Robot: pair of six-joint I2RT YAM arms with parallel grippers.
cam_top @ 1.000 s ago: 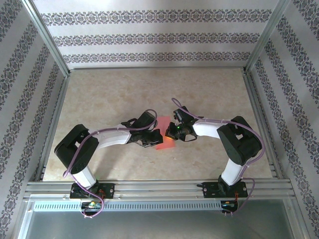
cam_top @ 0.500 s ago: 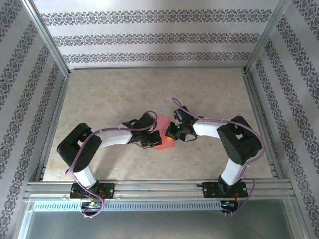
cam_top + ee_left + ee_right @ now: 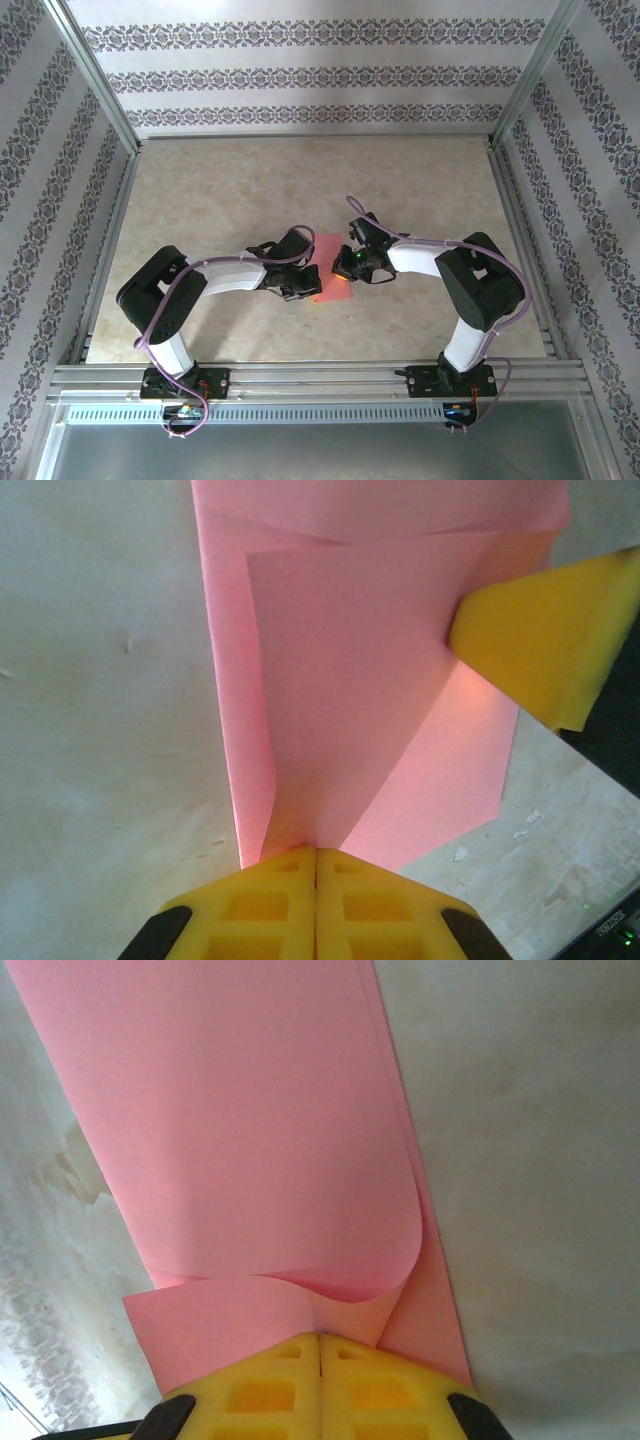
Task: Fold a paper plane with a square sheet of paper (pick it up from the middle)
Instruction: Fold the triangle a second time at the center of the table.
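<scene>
The pink sheet of paper (image 3: pixel 331 290) lies at mid-table, folded into a narrow strip of several layers. My left gripper (image 3: pixel 310 282) is at its left edge and my right gripper (image 3: pixel 341 268) is at its right edge. In the left wrist view the left gripper (image 3: pixel 316 852) is shut, with a raised crease of the paper (image 3: pixel 350 680) running into its tips. The right gripper's yellow finger (image 3: pixel 535 630) rests on the far edge there. In the right wrist view the right gripper (image 3: pixel 320 1338) is shut on a curled-over layer of the paper (image 3: pixel 240 1130).
The beige table top (image 3: pixel 250 190) is bare around the paper. Metal frame rails (image 3: pixel 520 230) border the table left and right, and patterned walls rise behind them. Both arm bases stand on the near rail (image 3: pixel 320 380).
The left arm's elbow has swung slightly inward toward the centre. Both grippers and the paper have stayed almost in place.
</scene>
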